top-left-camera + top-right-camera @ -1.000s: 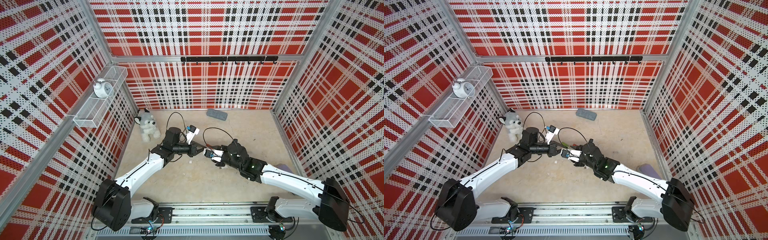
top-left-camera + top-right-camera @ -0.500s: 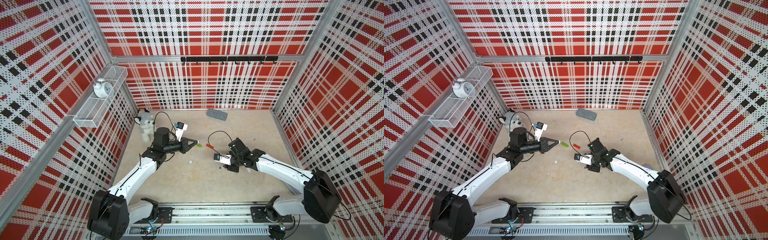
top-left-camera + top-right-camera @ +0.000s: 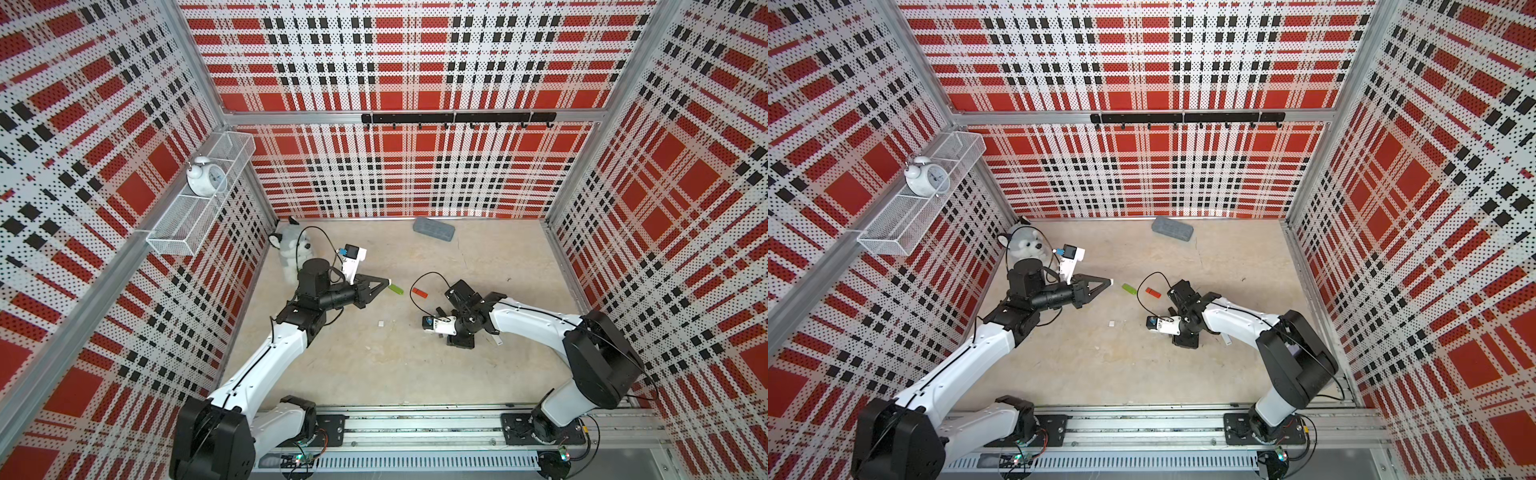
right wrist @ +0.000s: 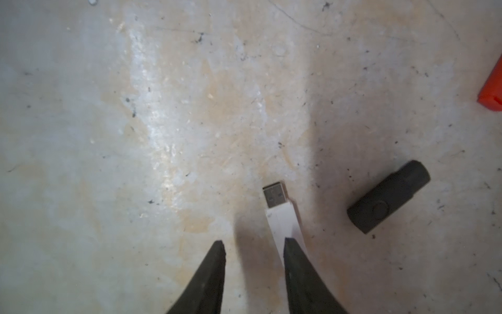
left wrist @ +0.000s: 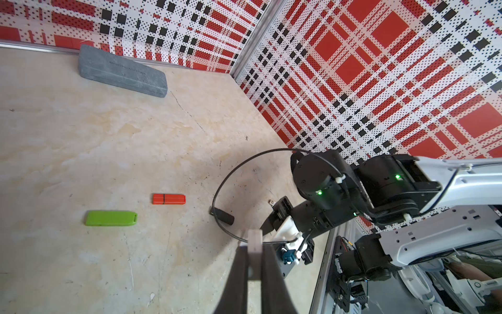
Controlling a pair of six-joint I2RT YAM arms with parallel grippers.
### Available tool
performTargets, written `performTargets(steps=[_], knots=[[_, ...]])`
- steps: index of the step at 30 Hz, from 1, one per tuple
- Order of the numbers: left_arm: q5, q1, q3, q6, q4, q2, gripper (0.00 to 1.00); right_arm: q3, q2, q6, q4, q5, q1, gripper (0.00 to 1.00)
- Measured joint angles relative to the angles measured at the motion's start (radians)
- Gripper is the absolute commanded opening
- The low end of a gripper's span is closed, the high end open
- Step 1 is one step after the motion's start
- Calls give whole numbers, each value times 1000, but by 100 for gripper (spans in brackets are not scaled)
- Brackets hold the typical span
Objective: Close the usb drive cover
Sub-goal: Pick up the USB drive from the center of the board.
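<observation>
Left hand (image 5: 254, 244) is seen closed on a white cover (image 5: 254, 238), which is clamped between the two fingers and projects just past their tips. Right hand (image 4: 254, 240) is seen open, its fingers standing apart over the bench (image 4: 135, 136) with bare surface between them. The white usb drive (image 4: 282, 220) is found at that hand. Its body runs along the inner side of one finger and is partly hidden by it, and its metal plug (image 4: 275, 197) is uncovered and directed away from the wrist. Its long axis is set nearly in line with the fingers. Whether the drive rests on the bench or is propped on the finger cannot be told.

In both top views the hands are shown well apart, with a green drive (image 3: 396, 289) and a red drive (image 3: 419, 293) lying between them. A black drive (image 4: 388, 195) lies near the white one. The right hand is far nearer to the drive, while the cover is carried by the left. The left arm is held well up and nearly level, with its hand aimed across toward the right arm. The right wrist is turned down toward the bench. It is judged that the cover must be brought across and lined up with the plug's axis, and that the drive would first have to be steadied.
</observation>
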Motion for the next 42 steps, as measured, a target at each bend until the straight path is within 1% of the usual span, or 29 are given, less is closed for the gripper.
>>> performTargets(steps=[2,8,11,13,14,17,24,26,32,35,38,42], knots=[[0,0,0,0,0,0,0,6,17,-3,6,11,-2,42],[1,0,-8,0,6,0,0,13,45,-18,28,35,-4,41],[2,0,-10,0,6,0,0,30,63,-22,39,37,-7,36],[2,0,-10,0,6,0,0,35,76,-24,39,37,-10,29],[3,0,-10,0,6,0,0,35,81,-27,37,35,-10,28],[7,16,-11,0,6,0,0,37,84,-26,36,33,-12,32],[8,37,-12,0,6,0,0,37,84,-21,37,30,-14,29],[9,38,-12,0,6,0,0,37,84,-15,38,30,-14,31],[9,38,-12,0,6,0,0,37,88,-14,42,17,-14,32],[11,38,-12,0,6,0,0,56,106,-15,29,-10,-16,30],[11,38,-12,0,5,0,0,75,122,-16,5,-27,-18,23],[11,38,-12,1,4,0,0,79,125,-16,-3,-37,-21,21]])
